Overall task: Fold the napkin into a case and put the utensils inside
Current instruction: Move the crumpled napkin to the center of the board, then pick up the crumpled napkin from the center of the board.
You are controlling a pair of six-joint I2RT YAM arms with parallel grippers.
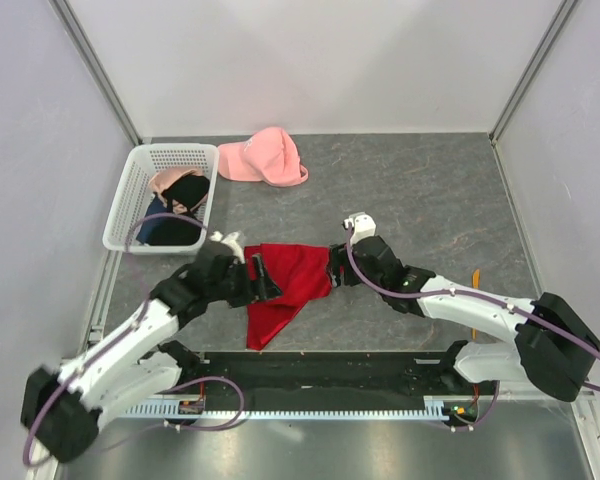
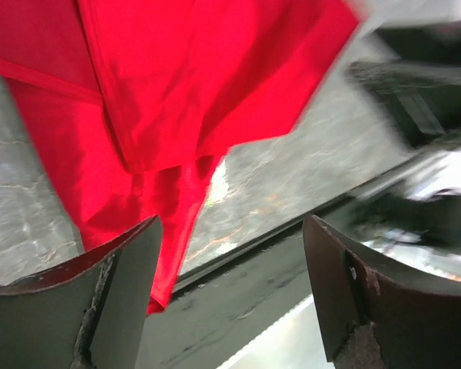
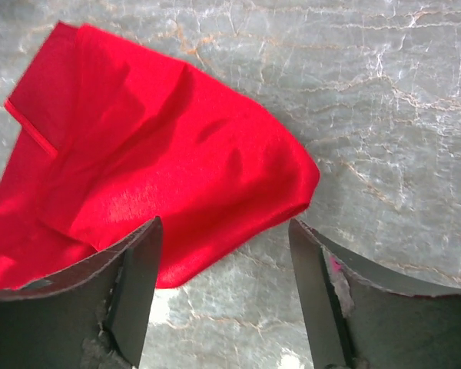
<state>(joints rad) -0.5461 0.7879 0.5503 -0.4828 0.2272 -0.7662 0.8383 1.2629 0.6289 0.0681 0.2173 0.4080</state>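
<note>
The red napkin lies crumpled and loosely doubled over on the grey table, with a pointed corner trailing toward the near edge. My left gripper is open at its left edge. In the left wrist view the cloth lies beyond and partly behind the left finger, with nothing between the jaws. My right gripper is open at the napkin's right edge. In the right wrist view the rounded fold lies just ahead of the open jaws. One thin orange utensil shows behind the right arm.
A white basket with black, blue and peach garments stands at the far left. A pink cap lies at the back. The black near-edge rail runs close to the napkin's trailing corner.
</note>
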